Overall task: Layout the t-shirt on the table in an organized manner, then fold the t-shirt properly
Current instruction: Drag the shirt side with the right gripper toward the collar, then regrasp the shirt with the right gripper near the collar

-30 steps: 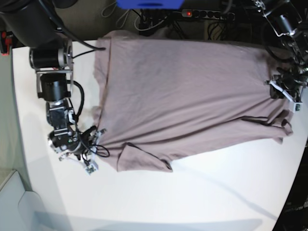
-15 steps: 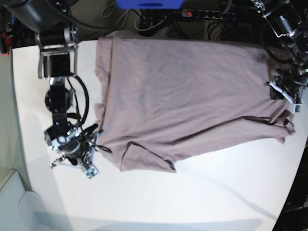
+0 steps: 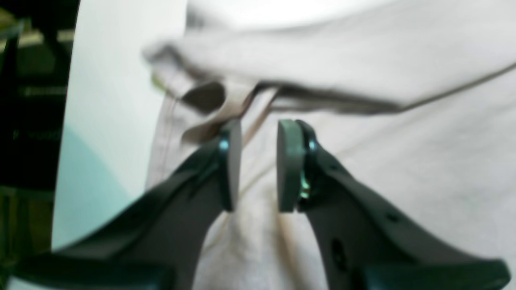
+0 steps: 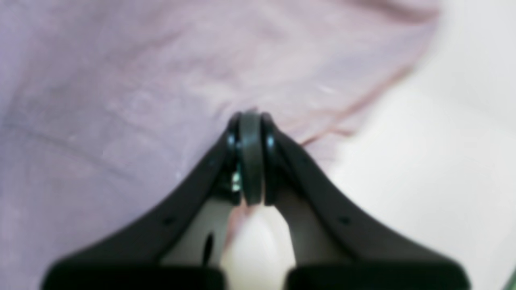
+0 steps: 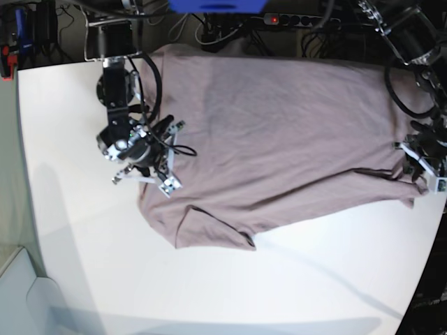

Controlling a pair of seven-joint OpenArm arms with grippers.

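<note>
Comparing this moment with a second ago, you see the right arm has swung up along the worktop (image 5: 77,230): its right tool (image 5: 159,155) was down by the lower sleeve corner of the t-shirt (image 5: 279,132) and now sits higher, over the shirt's left edge in the base view. In its wrist view the pads are pressed together, with mauve cloth directly behind them; whether any fabric is pinched you cannot tell, as the picture is blurred. That edge looks pulled in a little, less bunched than it was.

Your left tool (image 3: 258,165) has moved up a little at the shirt's far end. Its jaws stand a little apart over the cloth, just short of a folded hem, gripping nothing you can see.

My reading: the shirt lies spread across the worktop, one sleeve (image 5: 209,227) flapped over at the lower edge, so you are in the laying-out stage, with folding not yet begun.

Count: one t-shirt, one worktop, two arms, two tools.
</note>
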